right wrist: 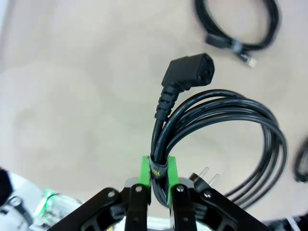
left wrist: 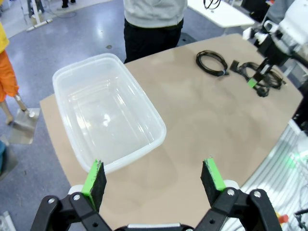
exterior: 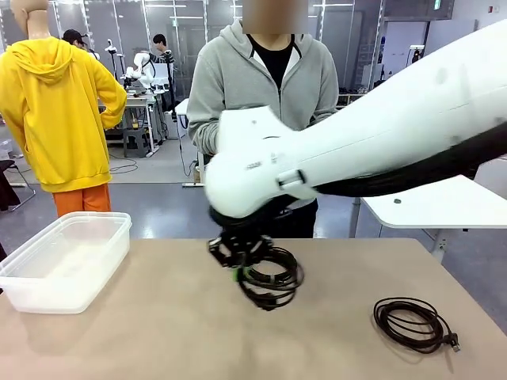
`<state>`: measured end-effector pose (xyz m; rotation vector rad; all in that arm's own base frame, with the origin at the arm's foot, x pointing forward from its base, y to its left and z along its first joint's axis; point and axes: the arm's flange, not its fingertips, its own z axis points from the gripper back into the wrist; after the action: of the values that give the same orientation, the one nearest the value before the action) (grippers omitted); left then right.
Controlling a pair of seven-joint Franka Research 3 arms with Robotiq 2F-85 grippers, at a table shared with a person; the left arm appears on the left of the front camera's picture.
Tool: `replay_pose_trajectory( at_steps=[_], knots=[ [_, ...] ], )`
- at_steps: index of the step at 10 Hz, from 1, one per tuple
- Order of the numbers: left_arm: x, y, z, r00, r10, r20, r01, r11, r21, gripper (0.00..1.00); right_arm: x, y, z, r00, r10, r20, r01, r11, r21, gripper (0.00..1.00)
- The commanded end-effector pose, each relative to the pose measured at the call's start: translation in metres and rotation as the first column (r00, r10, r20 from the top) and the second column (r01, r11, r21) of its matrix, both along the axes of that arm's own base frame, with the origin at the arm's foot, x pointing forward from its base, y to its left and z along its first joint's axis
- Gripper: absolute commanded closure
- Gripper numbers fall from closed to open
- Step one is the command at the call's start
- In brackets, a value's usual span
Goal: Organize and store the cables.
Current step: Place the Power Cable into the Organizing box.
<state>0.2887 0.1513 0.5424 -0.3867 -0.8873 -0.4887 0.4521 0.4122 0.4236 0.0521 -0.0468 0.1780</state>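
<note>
Jaws of the left gripper (left wrist: pixel 153 179) stand wide apart with nothing between the green pads. It hangs short of the near end of the clear plastic tub (left wrist: pixel 158 129), which sits at the left of the table (exterior: pixel 158 332) and holds nothing. Judgement: the tub is the intended store, and this arm is waiting out of the way.

At centre, the right gripper (exterior: pixel 242 265) reaches in from the right. Its pads (right wrist: pixel 144 169) are pinched tight on a coiled black power cable (exterior: pixel 273 281), exactly where a dark strap binds the loops. Judgement: gripping at the strap keeps the loops together as one bundle, so the coil should travel without unwinding. The coil hangs below the fingers, over the middle of the table. Whether its lowest loop is clear of the surface cannot be told.

This cable is thick and smooth, wound in several even loops. It has an angled socket plug (right wrist: pixel 188 72) standing up and a two-pin plug (right wrist: pixel 206 174) beside the fingers.

To the right, a second cable (exterior: pixel 408 321) lies flat on the table, well apart. It is thinner and loosely coiled, with a small plug at its outer end. It is not yet stored.
</note>
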Motion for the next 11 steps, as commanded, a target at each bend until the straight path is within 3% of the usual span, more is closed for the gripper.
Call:
replay_pose_trajectory(
  at_steps=[1, 7, 8, 11],
  knots=[
    [-0.001, 0.001, 0.001, 1.0, -0.012, 0.009, 0.012, 1.0, -0.002, 0.0, 0.017, 0.046, -0.018, 1.0, 0.009, -0.017, -0.009, 1.0, 0.0, 0.84],
    [-0.001, 0.001, 0.001, 1.0, -0.012, 0.009, 0.012, 1.0, -0.002, 0.0, 0.01, 0.088, -0.081, 0.997, 0.016, -0.077, -0.011, 0.998, 0.059, 0.84],
    [-0.001, 0.001, 0.001, 1.0, -0.012, 0.009, 0.012, 1.0, -0.002, 0.0, 0.009, 0.086, -0.08, 0.998, 0.0, -0.062, 0.004, 0.997, 0.071, 0.69],
    [-0.001, 0.001, 0.001, 1.0, -0.012, 0.009, 0.012, 1.0, -0.002, 0.0, 0.005, 0.077, -0.073, 0.998, -0.014, -0.059, 0.022, 0.991, 0.134, 0.03]
  ],
)
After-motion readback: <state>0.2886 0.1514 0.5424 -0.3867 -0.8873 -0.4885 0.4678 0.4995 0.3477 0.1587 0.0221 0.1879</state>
